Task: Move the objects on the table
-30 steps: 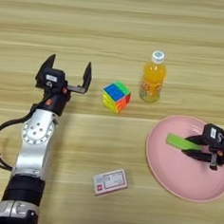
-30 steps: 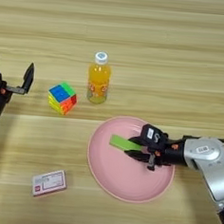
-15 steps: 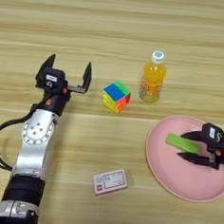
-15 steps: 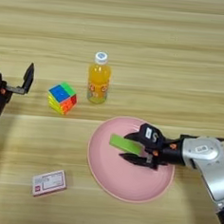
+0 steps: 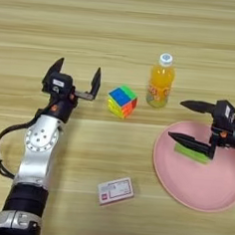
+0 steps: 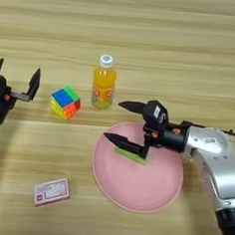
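At far left on the counter (image 5: 121,35), my left gripper (image 5: 75,78) stands with fingers apart beside the puzzle cube (image 5: 122,101); only the left eye view shows its whole arm. Next come the card box (image 5: 115,191), the juice bottle (image 5: 160,87), then my right gripper (image 6: 120,120), spread wide over the green block (image 6: 131,156) on the pink plate (image 6: 134,188).

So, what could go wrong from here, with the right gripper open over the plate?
1. The right gripper is wide open above the green block, and its lower finger is raised clear of the block. Pulling away should leave it on the pink plate.
2. The upper finger points toward the juice bottle; a swing to that side could tip it.
3. The left gripper stands open beside the puzzle cube and could knock it.
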